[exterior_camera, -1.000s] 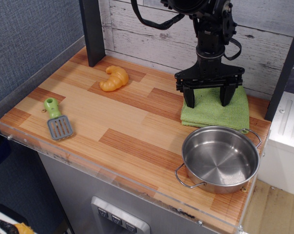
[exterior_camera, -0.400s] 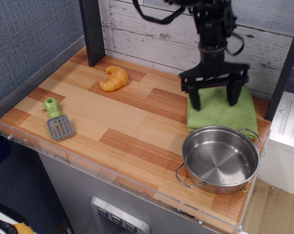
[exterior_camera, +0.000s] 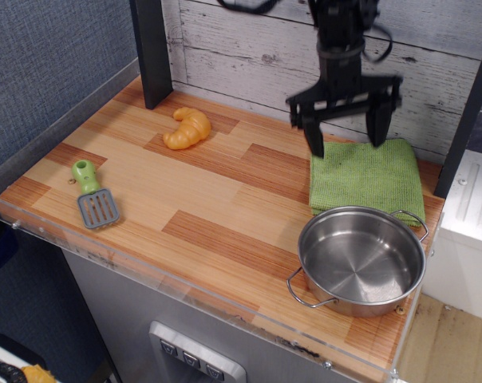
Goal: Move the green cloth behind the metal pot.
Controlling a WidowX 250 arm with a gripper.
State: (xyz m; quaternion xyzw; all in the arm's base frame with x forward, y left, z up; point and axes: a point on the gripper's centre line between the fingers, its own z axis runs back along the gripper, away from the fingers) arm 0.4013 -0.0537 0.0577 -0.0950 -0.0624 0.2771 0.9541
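The green cloth (exterior_camera: 367,182) lies flat on the wooden table at the back right, right behind the metal pot (exterior_camera: 361,260), its front edge at the pot's far rim. The pot stands at the front right corner, empty, with its two wire handles showing. My black gripper (exterior_camera: 345,138) hangs above the cloth's far left part, lifted off it. Its two fingers are spread wide apart and hold nothing.
An orange toy croissant (exterior_camera: 187,128) lies at the back middle. A green-handled grey spatula (exterior_camera: 93,195) lies at the left. A dark post (exterior_camera: 152,49) stands at the back left. A clear raised rim (exterior_camera: 185,291) runs along the table's front edge.
The gripper pushed the cloth a little to the right, then rose off it with its fingers open. The cloth now lies free behind the pot.
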